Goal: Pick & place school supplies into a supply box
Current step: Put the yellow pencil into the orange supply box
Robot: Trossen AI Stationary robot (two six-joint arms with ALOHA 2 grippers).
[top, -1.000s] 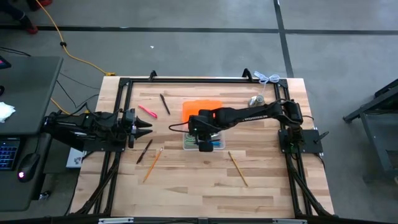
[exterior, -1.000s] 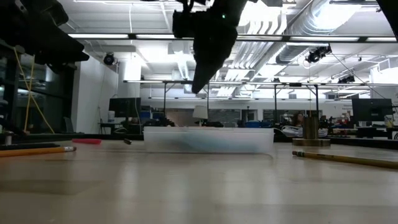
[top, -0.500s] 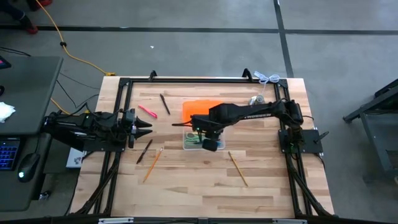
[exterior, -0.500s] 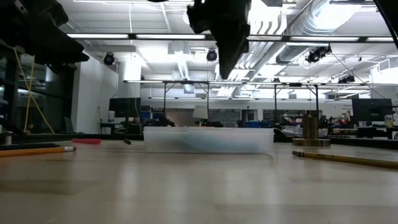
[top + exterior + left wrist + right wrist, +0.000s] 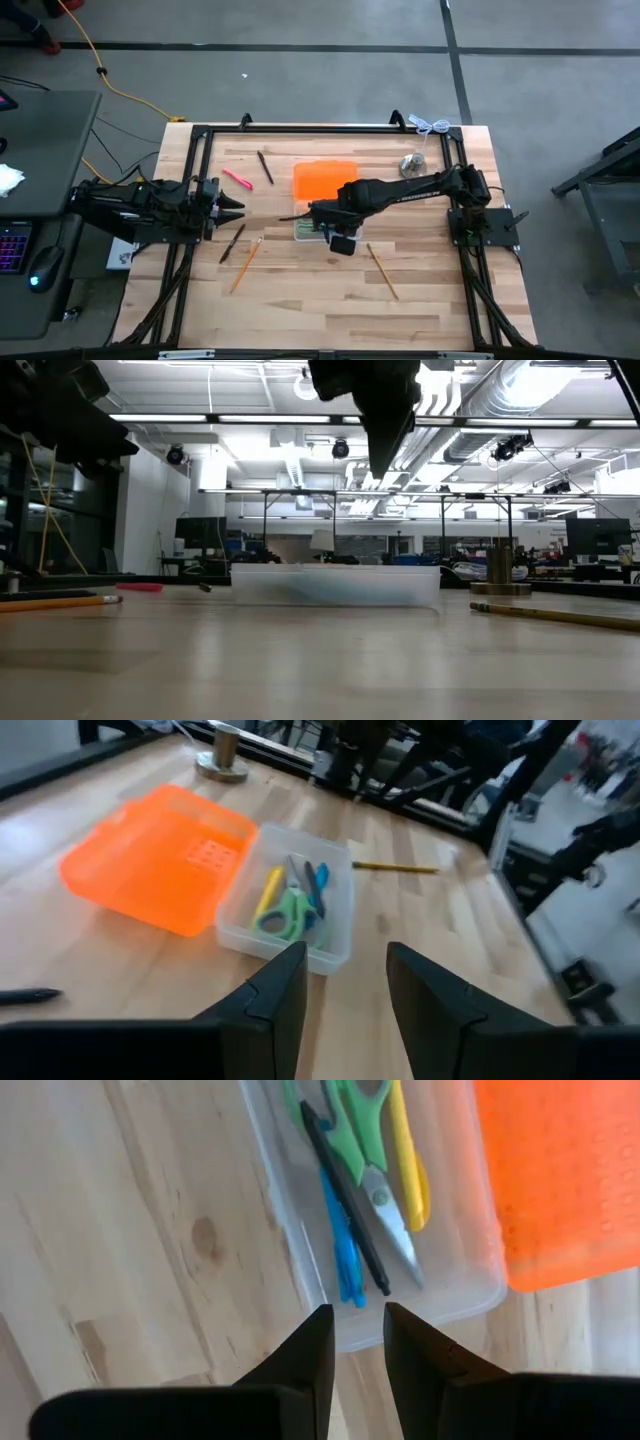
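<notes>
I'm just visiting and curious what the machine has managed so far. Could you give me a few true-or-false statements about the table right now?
1. The green-handled scissors lie inside the clear supply box. True.
2. The orange lid covers the box. False: it lies open beside it.
3. The right gripper holds a pencil. False: nothing sits between its fingers.
4. A pink pen lies on the table, outside the box. True.
5. The left gripper hovers over the box. False: it waits at the table's left side.

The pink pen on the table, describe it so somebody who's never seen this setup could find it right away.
Start from the orange lid of the supply box near the table's middle. Look toward the left arm's side: two loose items lie there, a dark pen and the pink pen beyond it. It is the only pink thing on the wood.
</notes>
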